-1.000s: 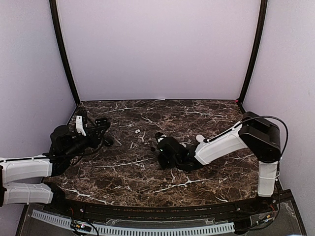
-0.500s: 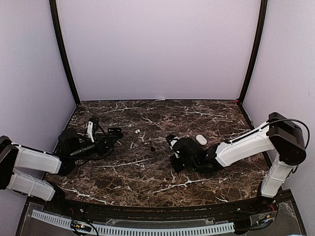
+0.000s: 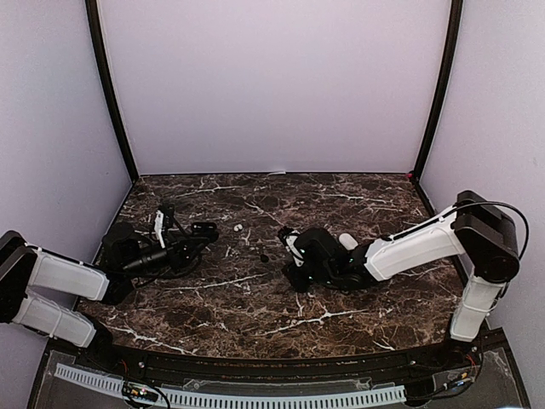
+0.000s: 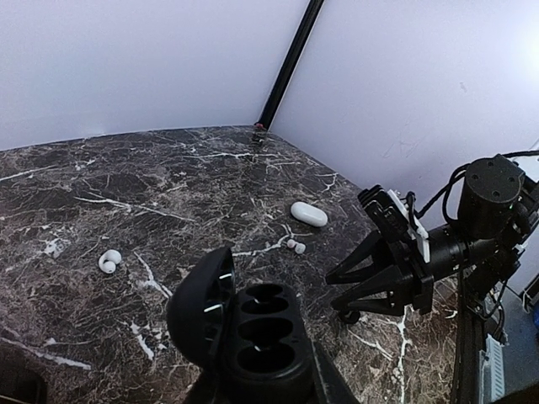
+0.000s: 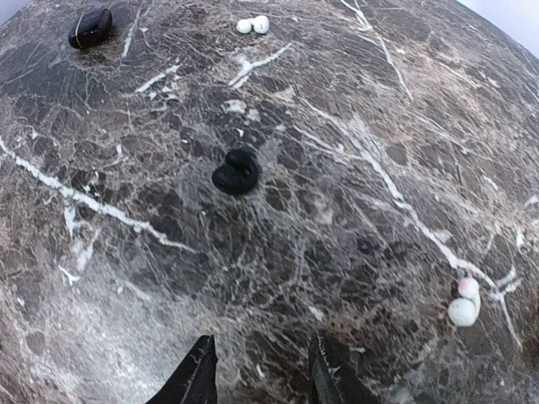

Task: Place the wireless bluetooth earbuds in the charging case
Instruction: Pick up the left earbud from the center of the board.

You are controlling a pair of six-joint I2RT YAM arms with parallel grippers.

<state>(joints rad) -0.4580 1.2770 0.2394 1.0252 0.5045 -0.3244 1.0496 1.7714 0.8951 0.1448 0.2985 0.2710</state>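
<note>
The black charging case (image 4: 253, 337) stands open with its lid up and empty sockets showing, and my left gripper (image 4: 261, 391) is shut on its base. From above, that gripper (image 3: 200, 232) sits left of centre. A black earbud (image 5: 236, 172) lies on the marble ahead of my right gripper (image 5: 265, 374), which is open and holds nothing. The overhead camera shows the same bud (image 3: 264, 257) just left of the right gripper (image 3: 289, 247). White earbuds lie at the far side (image 5: 253, 25) and to the right (image 5: 463, 305).
A closed white oval case (image 3: 347, 241) lies behind the right arm, also in the left wrist view (image 4: 309, 213). A small black item (image 5: 90, 27) lies far left in the right wrist view. A white bud (image 3: 238, 227) lies between the grippers. Dark marble table (image 3: 341, 196), lilac walls.
The right jaws have opened wider, and the black earbud now shows on the marble beside that gripper. The left arm reached right with the case.
</note>
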